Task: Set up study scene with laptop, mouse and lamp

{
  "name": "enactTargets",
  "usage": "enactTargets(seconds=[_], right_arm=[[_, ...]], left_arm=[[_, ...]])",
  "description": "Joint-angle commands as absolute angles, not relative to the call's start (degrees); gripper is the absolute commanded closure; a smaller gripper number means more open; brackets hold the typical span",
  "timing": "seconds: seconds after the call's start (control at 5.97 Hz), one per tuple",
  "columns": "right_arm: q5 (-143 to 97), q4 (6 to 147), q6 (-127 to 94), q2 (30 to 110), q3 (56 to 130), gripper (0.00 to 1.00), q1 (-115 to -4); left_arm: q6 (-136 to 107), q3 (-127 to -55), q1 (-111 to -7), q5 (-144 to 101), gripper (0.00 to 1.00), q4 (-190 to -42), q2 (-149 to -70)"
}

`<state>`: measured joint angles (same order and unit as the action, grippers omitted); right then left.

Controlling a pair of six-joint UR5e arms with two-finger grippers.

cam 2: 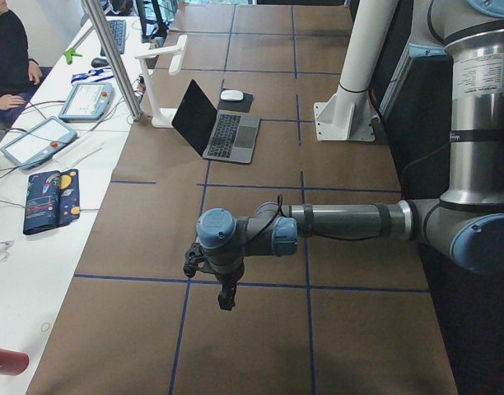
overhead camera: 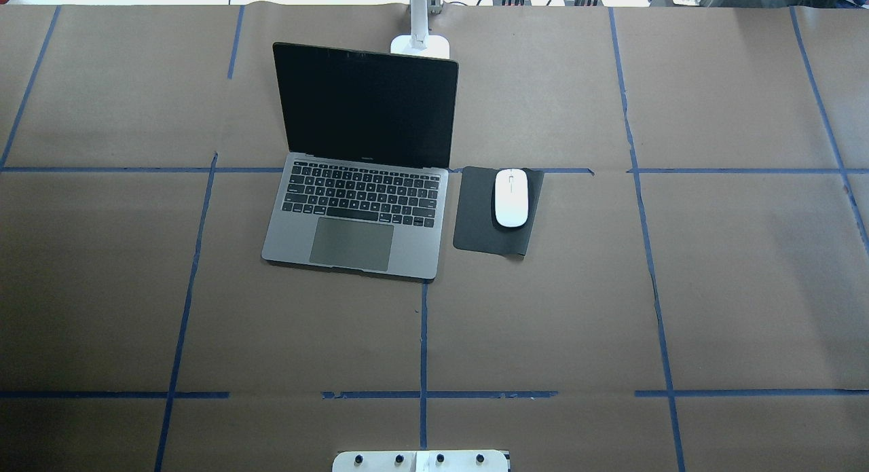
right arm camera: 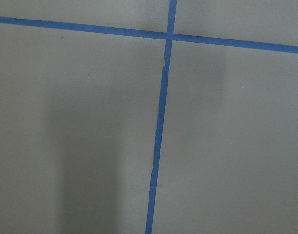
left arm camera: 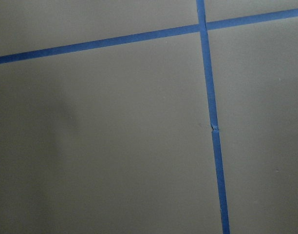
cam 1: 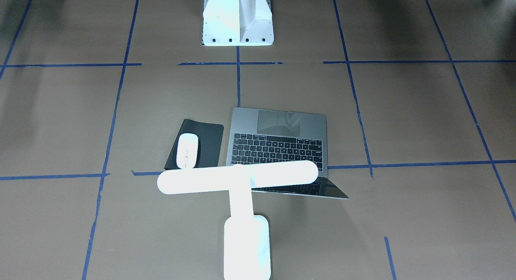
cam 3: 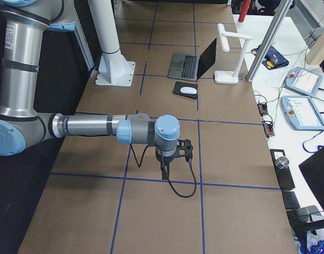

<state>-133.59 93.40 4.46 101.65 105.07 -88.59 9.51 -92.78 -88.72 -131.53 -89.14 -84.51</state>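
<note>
Frontally, from across the brown paper-covered table (cam 1: 403, 119): slim grey metal laptop (cam 1: 278, 145) open at centre; small flat white oval mouse (cam 1: 187, 151) just beside it, resting on a black rectangular mouse pad (cam 1: 207, 145); bright white T-shaped lamp (cam 1: 241, 199) upright behind the screen.

Overhead: dark screen, mouse right of the keyboard.

Left-end view: left gripper (cam 2: 226, 300) pointing down over bare paper, well apart from all 3 items; claw spread or closed, cannot tell.

Right-end view: right gripper (cam 3: 164, 170) above blue tape (cam 3: 98, 176); likewise cannot tell.

Both wrist views: only paper and crossed tape.
</note>
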Motion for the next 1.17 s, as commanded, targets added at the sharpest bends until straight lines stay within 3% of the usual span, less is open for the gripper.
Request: enactTargets(seconds=[0.0,1.0], right_arm=[[-133.59,93.17,4.66,101.51,105.12,0.00,-88.59],[-133.59,92.64,4.40,102.13,105.56,0.00,-88.59]], left_arm=[[9.40,-93.77,-88.68,-131.74,0.00,-88.95,-83.94],[9.84,-93.43,-88.42,-131.66,0.00,-89.21,-83.85]])
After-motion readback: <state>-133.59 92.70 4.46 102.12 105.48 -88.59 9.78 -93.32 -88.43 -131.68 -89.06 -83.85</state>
